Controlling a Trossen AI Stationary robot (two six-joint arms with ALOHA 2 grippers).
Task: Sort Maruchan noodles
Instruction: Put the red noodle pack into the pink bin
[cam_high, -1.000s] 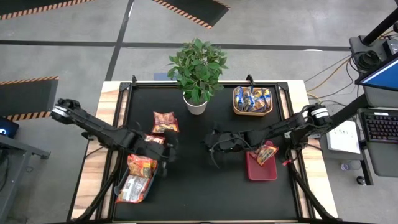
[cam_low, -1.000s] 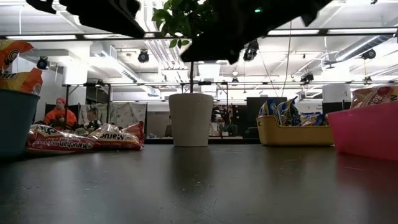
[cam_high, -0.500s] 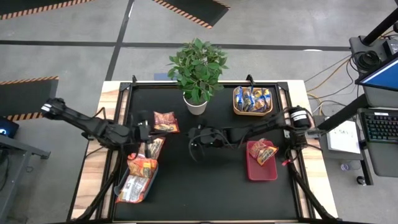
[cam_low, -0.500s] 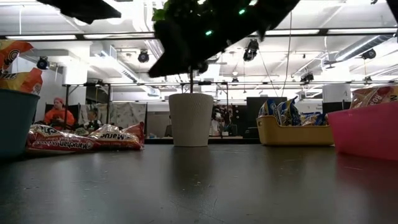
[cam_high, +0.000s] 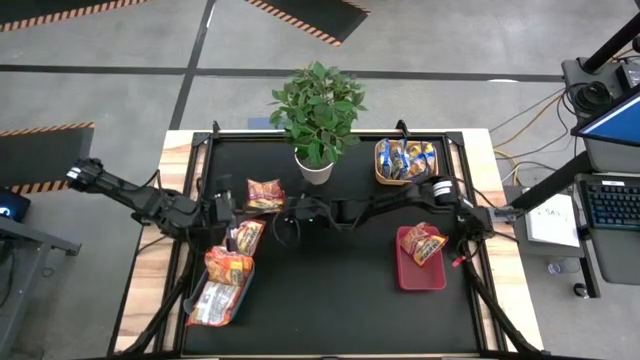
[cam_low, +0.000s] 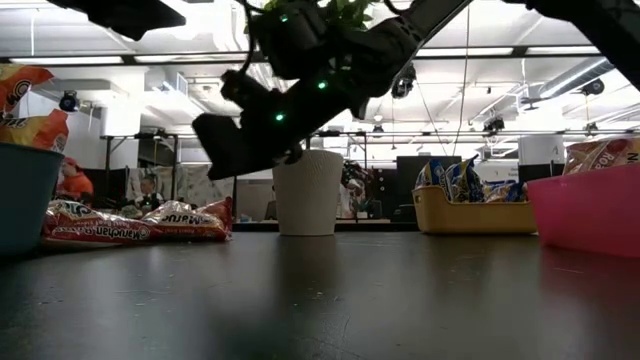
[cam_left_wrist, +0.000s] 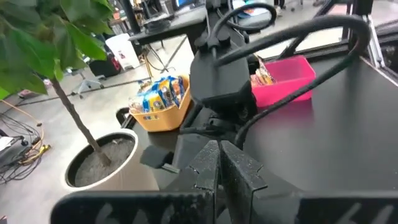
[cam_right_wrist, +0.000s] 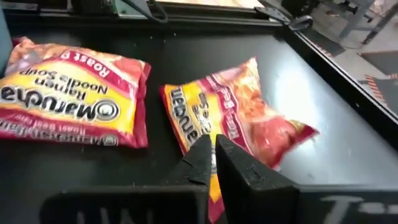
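Right hand (cam_high: 283, 222), fingers closed and empty, reaches to desk (cam_high: 330, 300) centre, aimed at two loose red packets (cam_high: 265, 195) at 10 o'clock, presumably next pick. Left hand (cam_high: 228, 212) closed, empty, beside them. Sorted packets in bins (cam_high: 420, 272).

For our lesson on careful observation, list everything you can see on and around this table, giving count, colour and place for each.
Table: one, black top.
Plant: one, green, white pot, back centre.
Basket: one, yellow, back right, holding several blue packets.
Red bin: one, right side, holding one red-pink packet.
Grey-blue bin: one, front left, holding at least two orange packets.
Loose packets: two, red-pink, left of centre.
People: at least two, one in an orange top, in the room behind.
Left gripper: dark, shut, by the loose packets.
Right gripper: dark, shut, above the loose packets.
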